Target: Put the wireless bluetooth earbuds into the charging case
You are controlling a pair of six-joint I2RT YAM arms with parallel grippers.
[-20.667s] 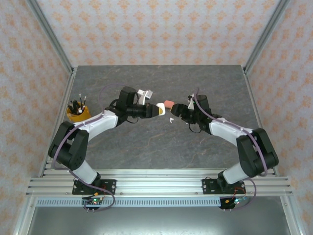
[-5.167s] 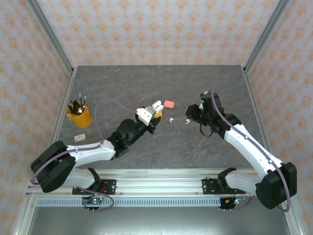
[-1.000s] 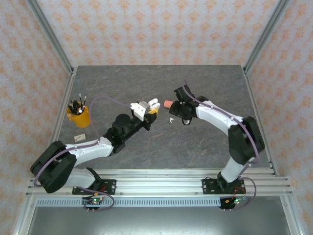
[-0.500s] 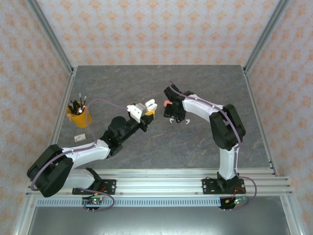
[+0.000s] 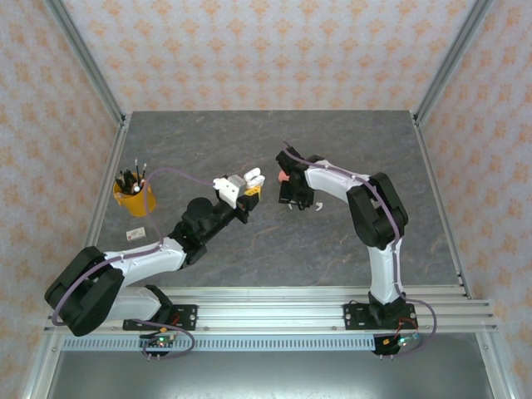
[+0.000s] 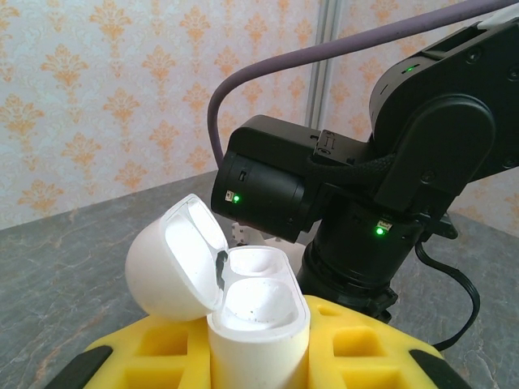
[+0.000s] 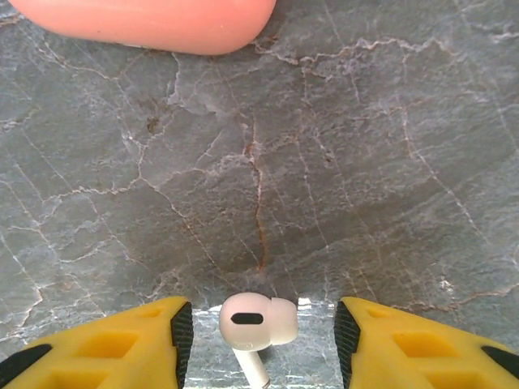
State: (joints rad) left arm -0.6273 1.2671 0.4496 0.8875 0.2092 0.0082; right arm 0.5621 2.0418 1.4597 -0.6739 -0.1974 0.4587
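Your left claw (image 6: pixel 258 356) was clenched on the white plastic charging case (image 6: pixel 255 312). Lid tipped back; the rim hid the depths of the wells. Your right claw (image 7: pixel 261 326) stood released, yellow fingers (image 7: pixel 105 340) flanking one small white stemmed earbud (image 7: pixel 258 318) on the grey stone-patterned table (image 7: pixel 340 162), a gap on either side. Stem cut off at the bottom edge. Salmon-pink pebble-shaped case (image 7: pixel 146 20) cropped at top, bare table between. From above, your right wrist covered part of it. Open table beyond, toward the far edge.

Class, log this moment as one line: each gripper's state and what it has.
left gripper: shut on white charging case, lid open | right gripper: open, straddling white earbud on table | pink case: untouched
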